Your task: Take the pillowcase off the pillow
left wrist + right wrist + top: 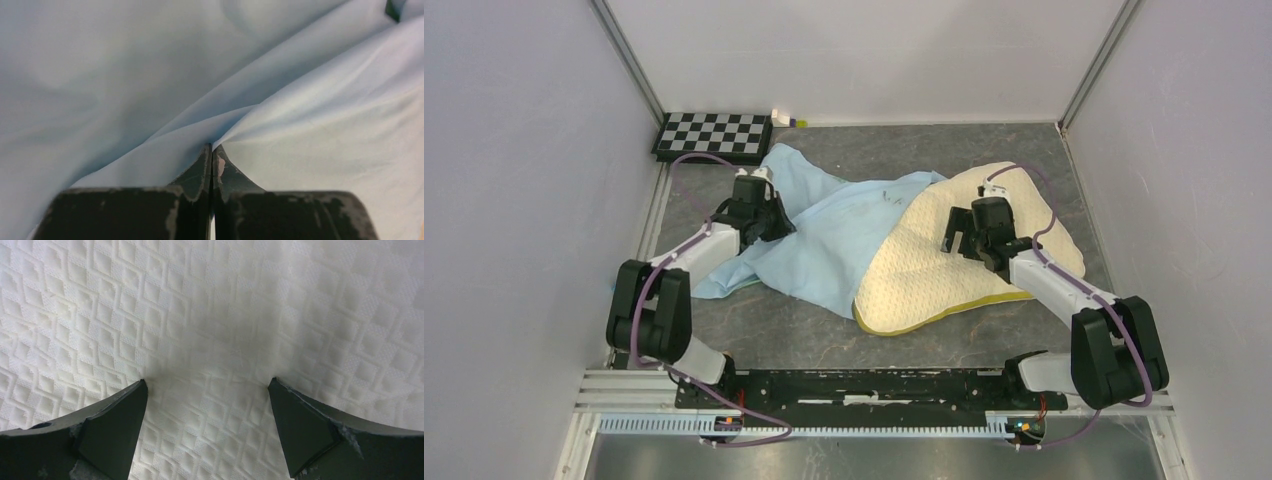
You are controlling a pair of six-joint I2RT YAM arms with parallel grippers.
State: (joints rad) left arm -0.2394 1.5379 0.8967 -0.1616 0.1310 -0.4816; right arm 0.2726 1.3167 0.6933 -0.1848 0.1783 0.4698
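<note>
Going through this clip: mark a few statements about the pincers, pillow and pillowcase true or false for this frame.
1. The left pincer is shut on the pillowcase. True.
2. The right pincer is clamped on a fold of the pillow. False: its jaws stand wide open over the pillow's dimpled surface.
3. The pillow is fully inside the pillowcase. False: most of the pillow lies bare, with the blue cloth bunched to its left.
4. A checkerboard lies at the table's far left corner. True.

The grey table (824,340) carries the pillowcase (834,240), the pillow (914,275), a checkerboard (714,135) and perhaps a small marker (787,119).
</note>
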